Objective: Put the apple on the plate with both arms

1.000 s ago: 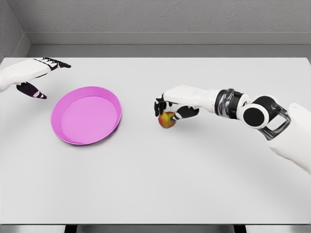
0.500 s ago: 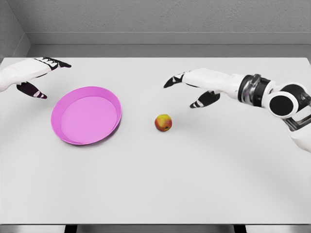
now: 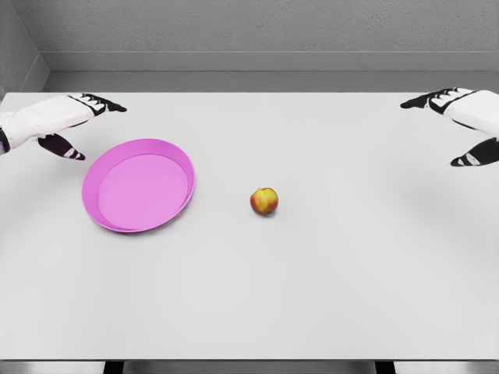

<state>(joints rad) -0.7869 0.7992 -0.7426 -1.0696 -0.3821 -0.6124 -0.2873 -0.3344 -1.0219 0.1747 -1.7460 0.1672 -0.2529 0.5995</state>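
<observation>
Apple (image 3: 264, 201) alone on the white tabletop (image 3: 312, 280), right of the pink plate (image 3: 139, 185) and apart from its rim, released since a second ago. Right robot hand (image 3: 456, 117) now pulled far back to the right edge, fingers spread, holding nothing. Left robot hand (image 3: 66, 125) beyond the plate's upper left, open as before, nudged slightly right.

Left arm (image 3: 15, 128): cut off by the left picture edge; only hand and wrist visible
Right arm (image 3: 487, 117): cut off by the right edge; palm partly out of frame
Table (image 3: 312, 296): front edge near the bottom border; legs barely visible
</observation>
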